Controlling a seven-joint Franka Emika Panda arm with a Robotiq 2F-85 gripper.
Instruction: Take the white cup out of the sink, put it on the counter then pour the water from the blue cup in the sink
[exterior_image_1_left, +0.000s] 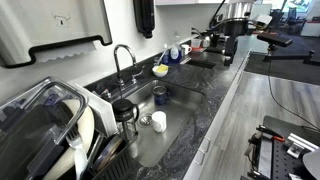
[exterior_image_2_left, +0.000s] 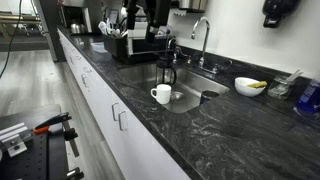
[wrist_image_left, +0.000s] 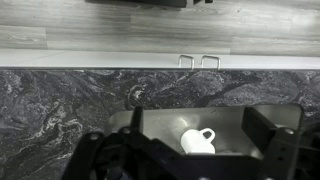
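Gripper (wrist_image_left: 200, 127) gapes wide, empty, over the white cup (wrist_image_left: 197, 141) in the sink (wrist_image_left: 160, 125)

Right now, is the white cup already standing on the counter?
No, the white cup stands upright inside the sink, below the surface of the counter.

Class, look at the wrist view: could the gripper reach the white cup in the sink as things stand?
Probably yes. The open gripper hangs over the sink, the white cup stands upright below the gap between its fingers, and nothing covers it. The press stands apart.
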